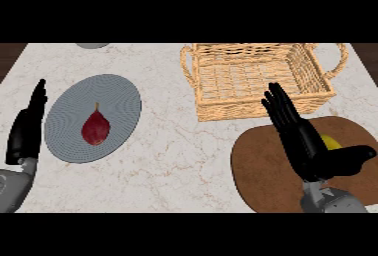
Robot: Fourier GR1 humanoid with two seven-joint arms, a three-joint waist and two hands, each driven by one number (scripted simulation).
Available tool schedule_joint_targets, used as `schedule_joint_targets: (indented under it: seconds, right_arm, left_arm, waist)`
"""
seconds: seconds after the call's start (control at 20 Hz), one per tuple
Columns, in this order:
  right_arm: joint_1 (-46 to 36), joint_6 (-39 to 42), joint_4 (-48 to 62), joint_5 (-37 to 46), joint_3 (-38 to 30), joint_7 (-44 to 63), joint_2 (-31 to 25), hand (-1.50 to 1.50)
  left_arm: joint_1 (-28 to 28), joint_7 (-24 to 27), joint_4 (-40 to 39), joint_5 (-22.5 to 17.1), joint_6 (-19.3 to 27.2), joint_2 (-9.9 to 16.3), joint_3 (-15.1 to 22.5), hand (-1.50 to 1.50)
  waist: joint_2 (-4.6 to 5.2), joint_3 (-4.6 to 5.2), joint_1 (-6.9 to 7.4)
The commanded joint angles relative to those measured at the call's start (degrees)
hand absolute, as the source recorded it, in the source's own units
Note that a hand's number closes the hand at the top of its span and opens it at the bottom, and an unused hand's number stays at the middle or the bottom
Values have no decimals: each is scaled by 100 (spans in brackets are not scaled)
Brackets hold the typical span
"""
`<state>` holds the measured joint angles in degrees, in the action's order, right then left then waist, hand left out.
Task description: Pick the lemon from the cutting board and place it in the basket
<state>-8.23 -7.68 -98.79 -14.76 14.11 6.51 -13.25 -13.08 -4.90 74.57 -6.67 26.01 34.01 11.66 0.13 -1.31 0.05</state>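
Marble-patterned desk (177, 165) fills most of the frame. Wicker basket (255, 80), upper right, holds nothing visible; its near wall stands just above the brown cutting board (266, 165) at lower right. Grey ribbed plate (92, 117) at left carries a red, pointed fruit (95, 127), well apart from the task items. Right hand (303, 145) lies over the board, fingers (284, 112) straight and pressed together, pointing toward the basket, thumb out to the right. Left hand (26, 130) rests at the left edge, fingers straight.

Lemon (330, 143) is on the board, mostly hidden beside the right palm, not yet enclosed. Judged status: approach stage; grasp, lift and placement remain. Open desk lies between plate and board; the basket wall must be cleared.
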Motion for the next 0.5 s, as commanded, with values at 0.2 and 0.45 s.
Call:
schedule_joint_targets:
  seconds: [0.2,0.45]
  right_arm:
    - [-976,2350,-309,-1736,122,-49,-279,150]
    - [-628,4354,-1007,-2024,1059,-553,-879,150]
  left_arm:
    - [792,-390,-145,-821,-669,-975,453,0]
    - [1131,-586,-178,-1112,-1000,-1199,624,0]
  waist:
    - [85,132,367]
    - [-4,115,117]
